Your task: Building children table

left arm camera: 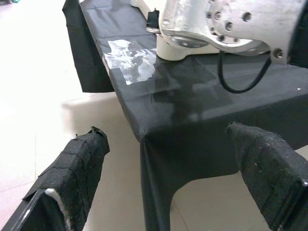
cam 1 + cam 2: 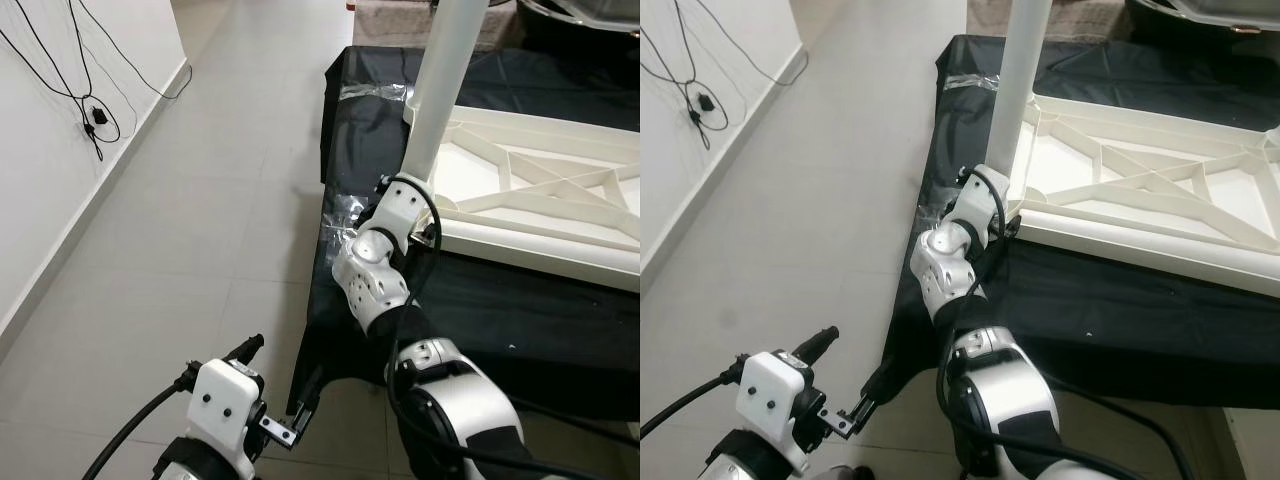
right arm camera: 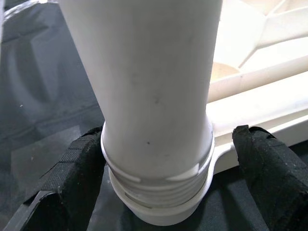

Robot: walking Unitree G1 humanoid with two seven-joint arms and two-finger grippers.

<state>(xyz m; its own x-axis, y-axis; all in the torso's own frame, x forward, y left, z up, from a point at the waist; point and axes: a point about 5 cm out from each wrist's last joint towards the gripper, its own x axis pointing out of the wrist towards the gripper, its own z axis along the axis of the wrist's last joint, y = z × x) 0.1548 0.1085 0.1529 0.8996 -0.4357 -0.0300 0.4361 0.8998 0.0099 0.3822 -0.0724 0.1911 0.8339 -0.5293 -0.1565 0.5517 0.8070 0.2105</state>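
Right gripper [image 3: 159, 163] spread, straddling table leg [image 3: 149, 96] | left gripper [image 1: 183, 178] spread, idle

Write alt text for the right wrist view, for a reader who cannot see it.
A thick white table leg stands upright, its threaded base seated in the corner socket of the white tabletop, which lies on a black cloth. The right gripper straddles the leg's base, one black finger against it and the other standing apart.

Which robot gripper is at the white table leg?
The right gripper: its fingers sit either side of the table leg. The left gripper hangs open over the floor.
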